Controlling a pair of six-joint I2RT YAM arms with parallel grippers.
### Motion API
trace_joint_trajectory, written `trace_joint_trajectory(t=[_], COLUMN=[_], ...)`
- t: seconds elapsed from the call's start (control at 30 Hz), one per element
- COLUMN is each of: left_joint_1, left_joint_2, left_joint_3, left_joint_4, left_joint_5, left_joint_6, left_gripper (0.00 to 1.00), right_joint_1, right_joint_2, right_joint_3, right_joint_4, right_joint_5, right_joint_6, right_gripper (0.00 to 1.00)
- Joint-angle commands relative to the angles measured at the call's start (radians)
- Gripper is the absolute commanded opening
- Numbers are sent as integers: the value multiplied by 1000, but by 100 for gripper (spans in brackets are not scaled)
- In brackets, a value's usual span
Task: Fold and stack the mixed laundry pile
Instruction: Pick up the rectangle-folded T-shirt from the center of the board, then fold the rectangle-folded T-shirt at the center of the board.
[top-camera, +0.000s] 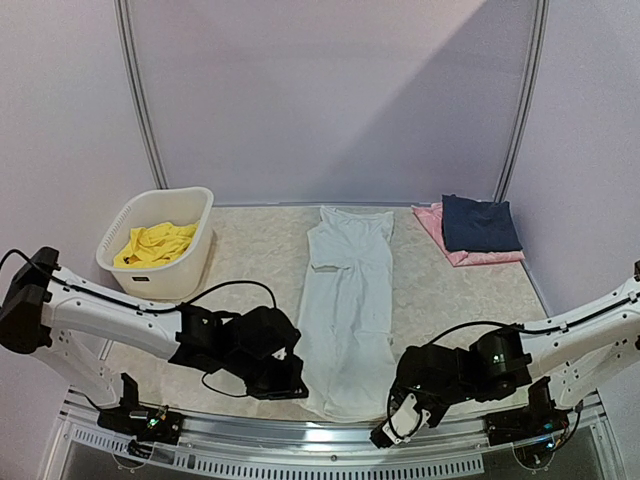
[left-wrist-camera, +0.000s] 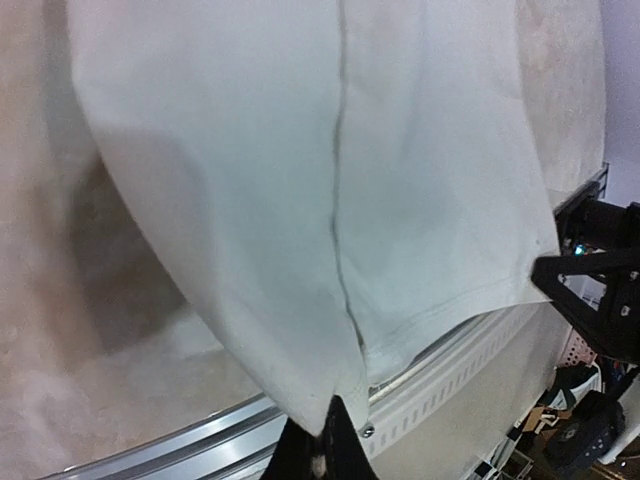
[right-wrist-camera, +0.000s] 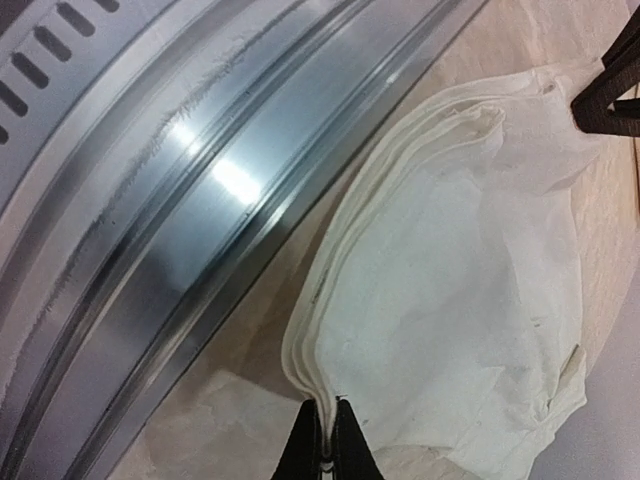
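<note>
A large white cloth T-shirt (top-camera: 345, 300) is lying folded lengthwise into a long narrow strip down the middle of the beige mottled counter (top-camera: 250, 250). It is running from 12 o'clock, where its neckline is sitting, to 6 o'clock, where its hem is reaching the near edge. The left gripper (left-wrist-camera: 325, 445) is sitting at about 7 o'clock on the hem's left corner. Its wrist view is showing the two black fingers pressed together with the point of white cloth pinched between them, and that corner is held up just above the counter with a shadow beneath it. The right gripper (right-wrist-camera: 328, 445) is sitting at about 5 o'clock on the hem's right corner. Its fingers are likewise pressing together on the stacked edges of several cloth layers, just beside the ribbed silver metal rail (right-wrist-camera: 200, 180) bordering the counter's near edge. At 10 o'clock a white plastic laundry basket (top-camera: 175, 280) is standing on the counter, holding bright yellow cloth shorts (top-camera: 155, 243) bunched inside it. At 2 o'clock, well apart from the T-shirt, a folded navy blue garment (top-camera: 480, 222) is resting on top of a folded pink garment (top-camera: 485, 257).
</note>
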Motion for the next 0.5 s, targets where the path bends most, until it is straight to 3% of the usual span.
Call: trace_joint_trajectory(t=[0.0, 0.27, 0.47], left_joint_1=[27, 103, 179], left_joint_2=[13, -72, -46], left_joint_3=[72, 114, 207], left_joint_4=[-92, -196, -248], left_joint_5=[-33, -121, -126], left_joint_6=[84, 142, 240], left_gripper=[0, 0, 0], right_joint_1=[-59, -203, -312], right_joint_2=[-60, -96, -69], right_joint_3=[4, 68, 124], right_joint_4=[-66, -36, 52], right_joint_5=[9, 36, 122], right_joint_6=[35, 64, 99], right_gripper=[0, 0, 0])
